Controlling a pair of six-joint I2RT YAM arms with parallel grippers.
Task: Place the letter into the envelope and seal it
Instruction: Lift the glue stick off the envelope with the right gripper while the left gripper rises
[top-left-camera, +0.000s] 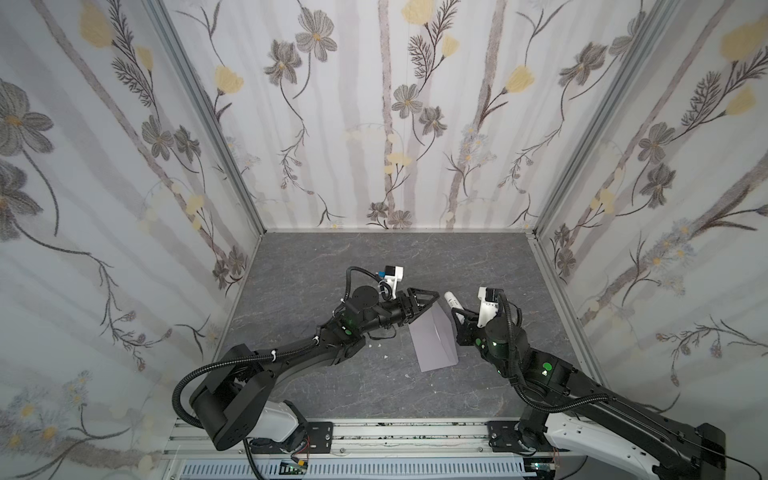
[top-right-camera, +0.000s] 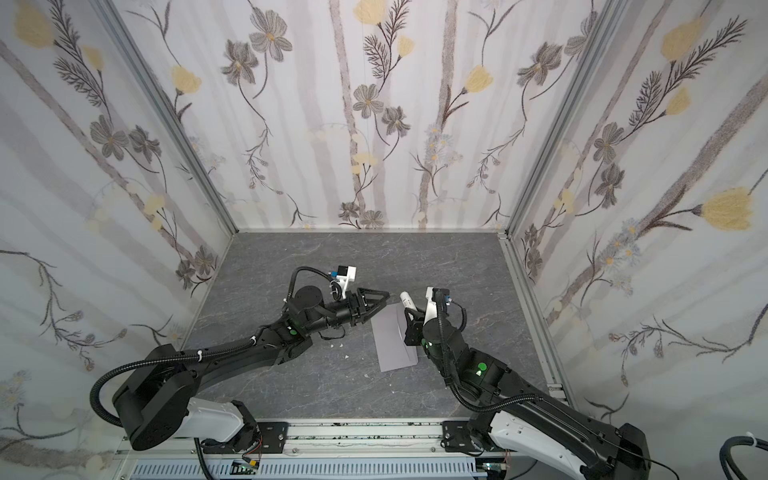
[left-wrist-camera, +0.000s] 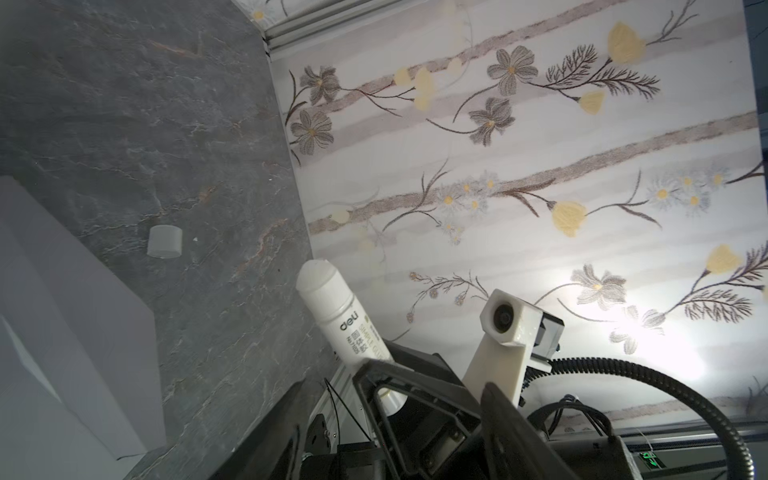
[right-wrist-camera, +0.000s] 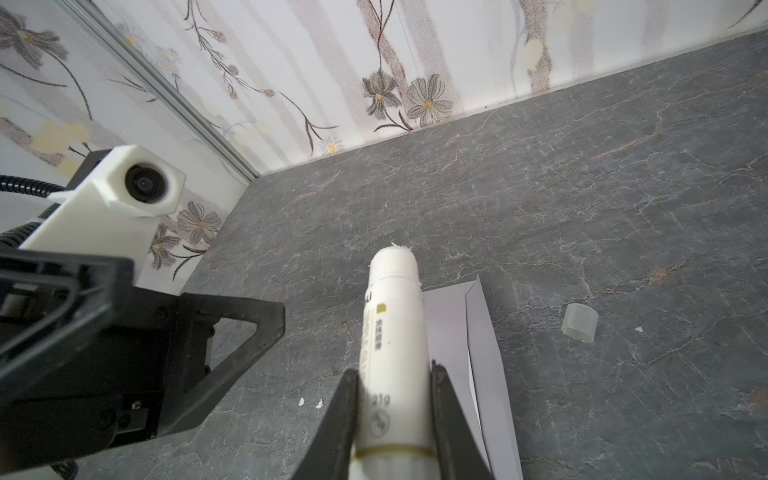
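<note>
The grey-lavender envelope (top-left-camera: 434, 343) (top-right-camera: 392, 347) lies flat on the dark table between both arms, its flap folded along one long side (right-wrist-camera: 484, 345). The letter is hidden from every view. My right gripper (top-left-camera: 459, 316) (right-wrist-camera: 395, 407) is shut on a white uncapped glue stick (top-left-camera: 451, 300) (right-wrist-camera: 392, 316), whose tip points away over the envelope's far end. My left gripper (top-left-camera: 430, 305) (top-right-camera: 380, 306) hovers by the envelope's far left corner, jaws wide open and empty; in the left wrist view the left gripper (left-wrist-camera: 390, 428) faces the glue stick (left-wrist-camera: 345, 320) and the envelope (left-wrist-camera: 62, 299).
The glue stick's translucent cap (right-wrist-camera: 579, 322) (left-wrist-camera: 165, 242) lies on the table beyond the envelope. Small white crumbs (top-left-camera: 379, 345) (right-wrist-camera: 309, 402) are scattered left of the envelope. Floral walls (top-left-camera: 374, 124) close in the back and both sides.
</note>
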